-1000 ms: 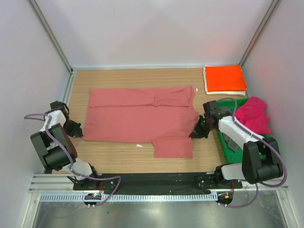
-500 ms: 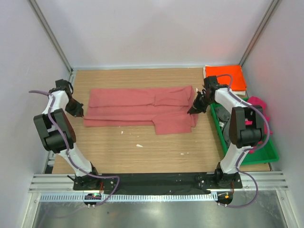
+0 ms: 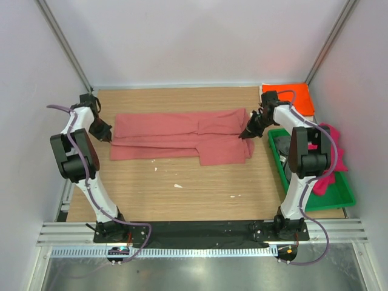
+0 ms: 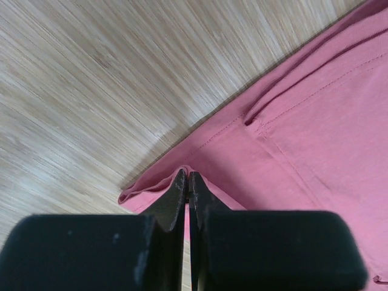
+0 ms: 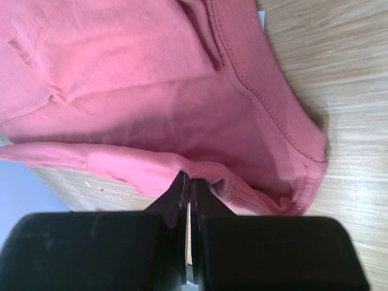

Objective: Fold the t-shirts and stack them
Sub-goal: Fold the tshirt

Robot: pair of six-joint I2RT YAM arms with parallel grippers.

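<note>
**Item:** salmon-red t-shirt (image 3: 182,136), lying half-folded lengthways across the far part of the worktop (image 3: 182,194).
**Your left tool** (image 4: 187,182): clenched on the hem corner.
**Your right tool** (image 5: 188,182): clenched on a fold of cloth at the sleeve end.
**Handling (a judgement):** carry both ends level and at equal pace. Lay edge on edge, and release only once the cloth lies flat.
**Stack:** orange t-shirt (image 3: 290,98), far right corner.
**Markings:** no brand, label or writing legible.

Your right gripper (image 5: 189,182) has its fingers pressed together on a folded edge of the salmon-red t-shirt (image 5: 139,73). The shirt's stitched hem curves down your right side, with bare wooden table (image 5: 345,73) beyond it.
</note>
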